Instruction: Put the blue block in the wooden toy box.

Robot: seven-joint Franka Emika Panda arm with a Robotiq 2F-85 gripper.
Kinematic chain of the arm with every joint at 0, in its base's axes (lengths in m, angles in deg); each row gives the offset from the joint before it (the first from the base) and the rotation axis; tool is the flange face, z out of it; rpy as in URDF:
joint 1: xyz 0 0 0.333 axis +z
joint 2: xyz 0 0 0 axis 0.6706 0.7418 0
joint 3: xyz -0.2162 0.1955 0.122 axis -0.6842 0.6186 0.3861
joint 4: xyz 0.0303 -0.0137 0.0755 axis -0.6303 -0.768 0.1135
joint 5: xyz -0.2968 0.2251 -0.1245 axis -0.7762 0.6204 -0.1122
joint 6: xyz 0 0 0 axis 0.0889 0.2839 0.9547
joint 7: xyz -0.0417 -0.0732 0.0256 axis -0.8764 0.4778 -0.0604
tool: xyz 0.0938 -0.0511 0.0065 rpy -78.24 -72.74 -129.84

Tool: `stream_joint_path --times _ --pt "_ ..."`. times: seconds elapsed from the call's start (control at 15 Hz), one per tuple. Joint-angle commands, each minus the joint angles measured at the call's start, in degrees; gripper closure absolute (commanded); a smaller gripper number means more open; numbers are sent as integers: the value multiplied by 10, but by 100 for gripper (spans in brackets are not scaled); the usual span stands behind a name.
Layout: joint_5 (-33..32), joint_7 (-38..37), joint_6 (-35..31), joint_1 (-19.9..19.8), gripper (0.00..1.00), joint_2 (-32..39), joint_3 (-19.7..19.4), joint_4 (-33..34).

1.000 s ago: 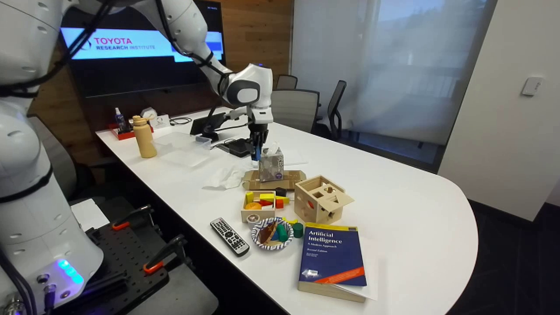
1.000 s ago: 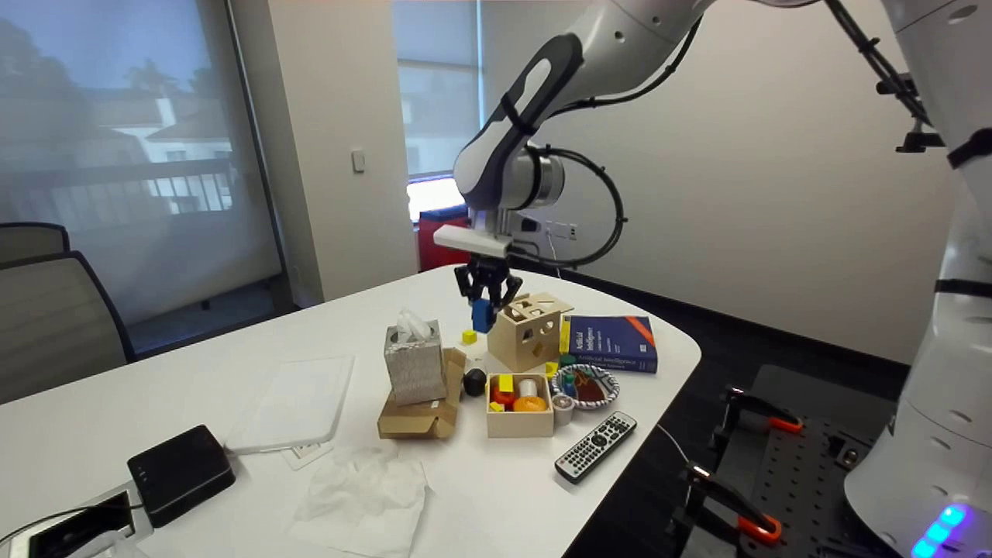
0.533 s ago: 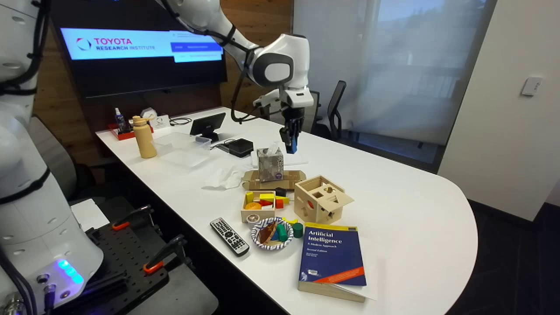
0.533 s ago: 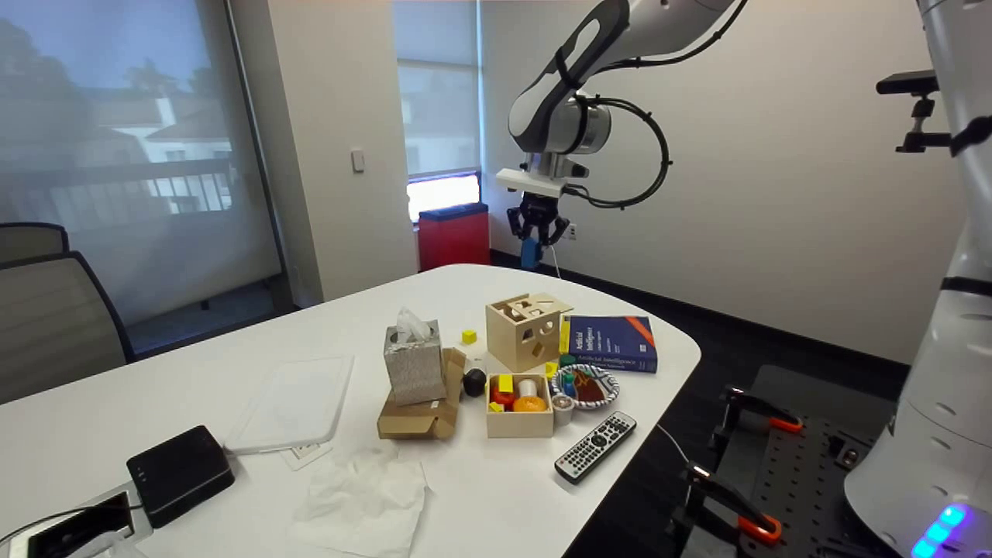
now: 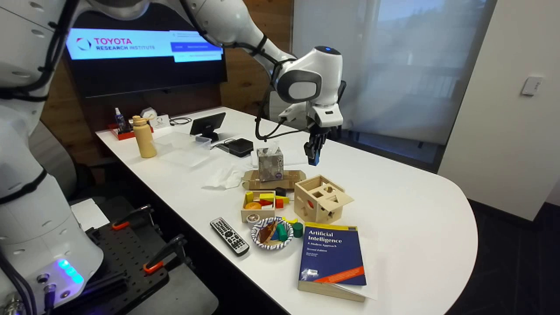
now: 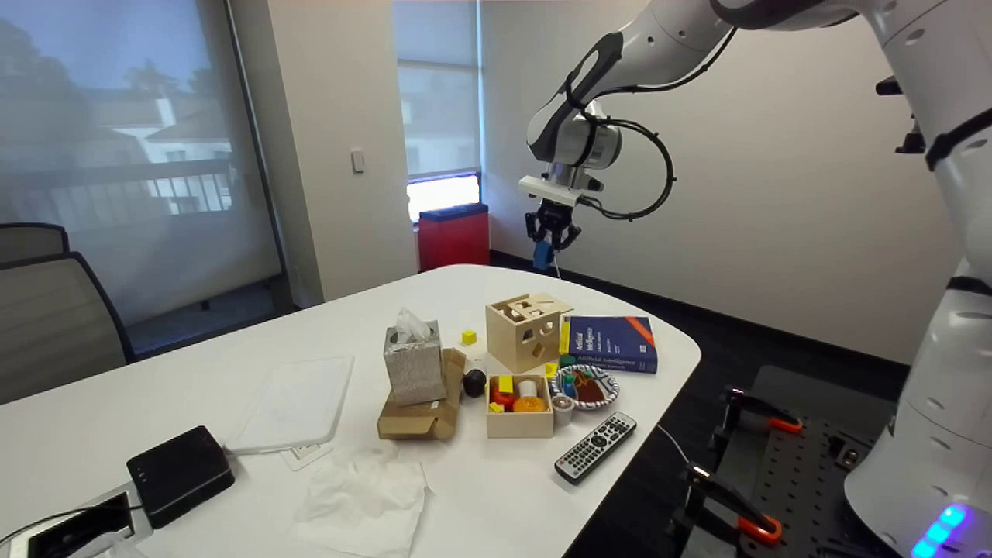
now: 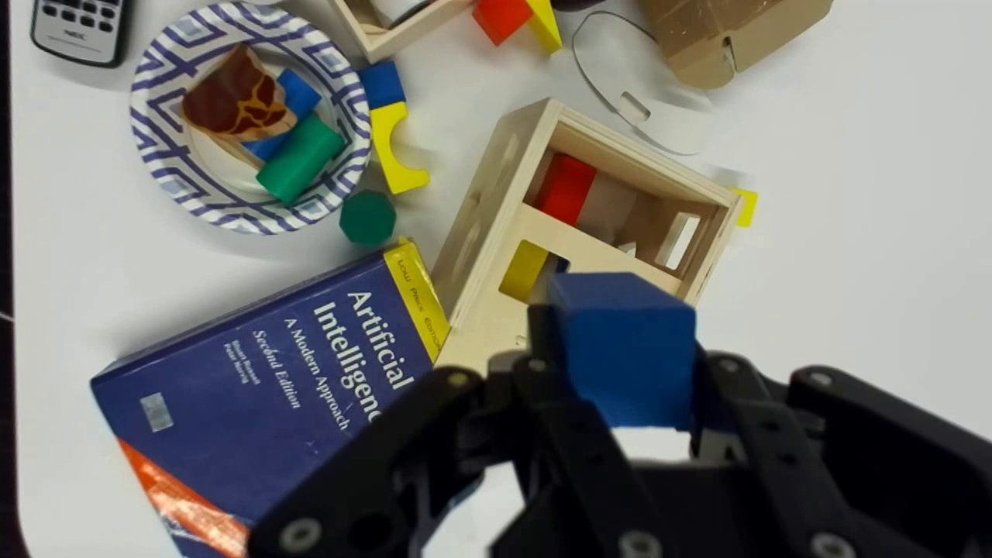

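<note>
The blue block [image 7: 626,353] is in the air, right of and below the centre of the wrist view; the fingers of the gripper [image 7: 626,372] grasp it from two sides. Beyond it, near the middle, stands the wooden toy box [image 7: 504,186], its lid [image 7: 490,329] covering only one part of the top. The book [image 7: 256,418] lies at lower left, the patterned bowl [image 7: 155,101] at upper left.

Blue block [image 5: 314,159] nearer toy box [image 5: 324,203]
</note>
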Motion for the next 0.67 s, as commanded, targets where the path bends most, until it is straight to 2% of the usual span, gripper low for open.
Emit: stream_joint_path --times 0.0,0.53,0.6 --pt "9 6 3 1 66 8 -4 9" --pt "11 7 3 -1 66 14 0 19" --pt "13 8 13 -4 91 20 3 28"
